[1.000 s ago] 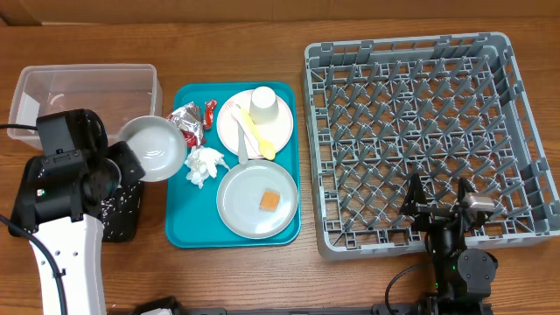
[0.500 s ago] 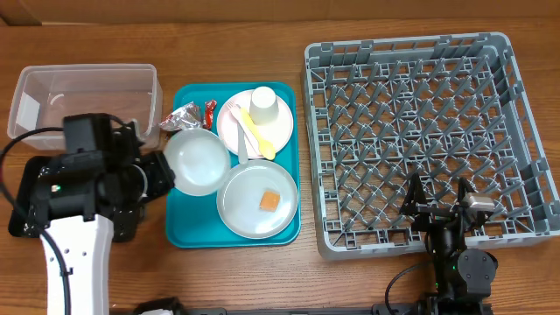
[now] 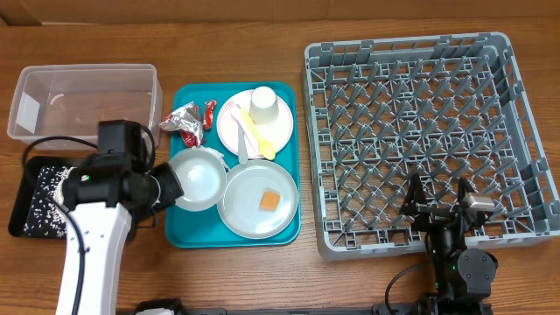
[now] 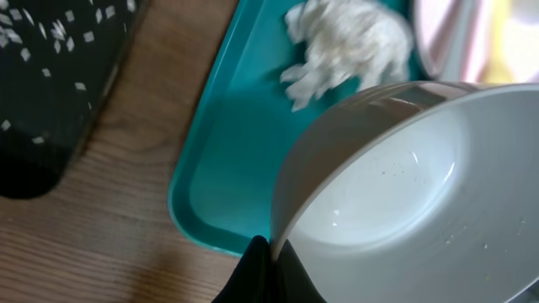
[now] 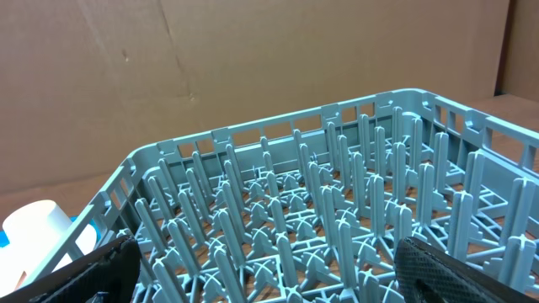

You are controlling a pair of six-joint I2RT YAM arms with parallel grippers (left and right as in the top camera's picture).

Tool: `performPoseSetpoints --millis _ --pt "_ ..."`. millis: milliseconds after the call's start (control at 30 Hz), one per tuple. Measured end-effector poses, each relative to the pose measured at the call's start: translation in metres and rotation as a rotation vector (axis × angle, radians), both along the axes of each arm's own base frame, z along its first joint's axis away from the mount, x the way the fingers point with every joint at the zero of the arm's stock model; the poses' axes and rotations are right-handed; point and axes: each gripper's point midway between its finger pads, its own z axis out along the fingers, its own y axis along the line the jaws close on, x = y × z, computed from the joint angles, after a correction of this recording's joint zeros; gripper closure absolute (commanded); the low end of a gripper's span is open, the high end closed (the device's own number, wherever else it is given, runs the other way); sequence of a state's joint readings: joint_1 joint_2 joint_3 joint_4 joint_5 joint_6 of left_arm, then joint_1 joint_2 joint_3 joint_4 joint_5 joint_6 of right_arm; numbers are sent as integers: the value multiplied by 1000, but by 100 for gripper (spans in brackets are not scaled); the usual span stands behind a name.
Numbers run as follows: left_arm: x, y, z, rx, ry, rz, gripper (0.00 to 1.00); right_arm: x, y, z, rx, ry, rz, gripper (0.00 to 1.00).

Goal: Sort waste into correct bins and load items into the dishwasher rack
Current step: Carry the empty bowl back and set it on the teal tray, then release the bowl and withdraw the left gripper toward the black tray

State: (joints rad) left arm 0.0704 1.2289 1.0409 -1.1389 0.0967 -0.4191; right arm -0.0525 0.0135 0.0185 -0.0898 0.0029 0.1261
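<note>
Currently we hold the small grey-white round bowl (image 4: 404,194) by its rim, pinched in the left gripper's (image 4: 263,265) closed jaws. It rises tilted above them, over the teal plastic tray (image 4: 210,168). We judge it rigid, slick and breakable, so seat the rim deep. The right gripper's (image 3: 436,199) jaws stand wide and empty.

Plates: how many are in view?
2. Pink plate at the tray's far end; grey plate at its near right, beside the bowl. None seems hidden.

Left claw (image 4: 263,268) pinched closed, right claw (image 3: 437,197) spread wide apart
</note>
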Motion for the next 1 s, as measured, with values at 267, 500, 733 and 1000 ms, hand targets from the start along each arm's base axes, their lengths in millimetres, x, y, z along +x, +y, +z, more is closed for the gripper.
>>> performPoseSetpoints --millis 267,500,733,1000 --pt "-7 5 -42 17 111 33 96 0 0 0 0 1 0 0" --pt "-6 12 -44 58 110 59 96 0 0 0 1 0 0 0" --pt "-18 12 -71 59 179 76 96 0 0 0 0 0 0 0" --pt "-18 12 -72 59 181 87 96 0 0 0 0 0 0 0"
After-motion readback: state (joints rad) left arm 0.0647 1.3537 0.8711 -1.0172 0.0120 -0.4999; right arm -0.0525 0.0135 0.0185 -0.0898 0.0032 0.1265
